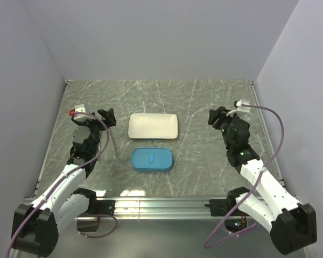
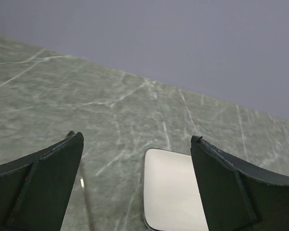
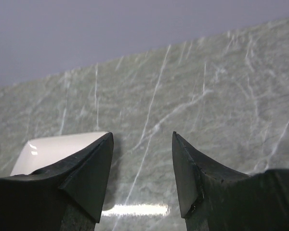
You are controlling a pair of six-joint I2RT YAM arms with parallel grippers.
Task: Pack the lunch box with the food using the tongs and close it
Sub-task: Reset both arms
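On veined grey marble (image 1: 204, 145), the rounded blue lunch box (image 1: 152, 160) sits lidded.

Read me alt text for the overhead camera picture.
A closed blue lunch box sits mid-table, an empty white plate just behind it. Thin tongs lie beside the left gripper; the right gripper hovers opposite, both empty.
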